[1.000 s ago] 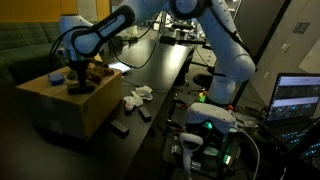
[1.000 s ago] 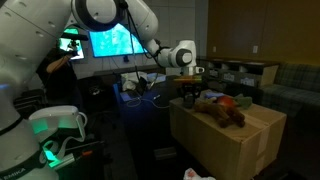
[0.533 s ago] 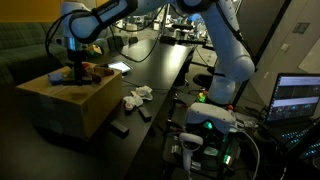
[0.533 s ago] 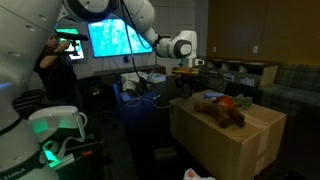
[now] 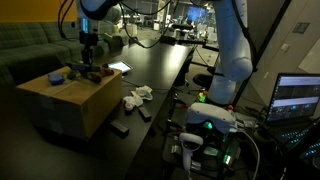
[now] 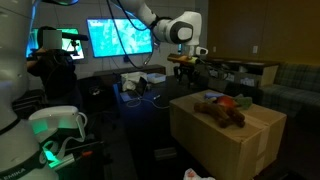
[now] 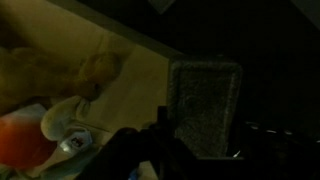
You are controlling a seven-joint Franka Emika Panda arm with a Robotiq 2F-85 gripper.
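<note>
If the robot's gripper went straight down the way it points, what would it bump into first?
Probably the top of the cardboard box, near the plush toys and a grey pad. The gripper hangs above it; depth is unclear.

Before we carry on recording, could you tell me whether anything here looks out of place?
A crumpled white cloth lies loose on the black table beside the cardboard box. On the box, a brown plush toy lies slumped on its side near the gripper. Nothing looks spilled or broken.
</note>
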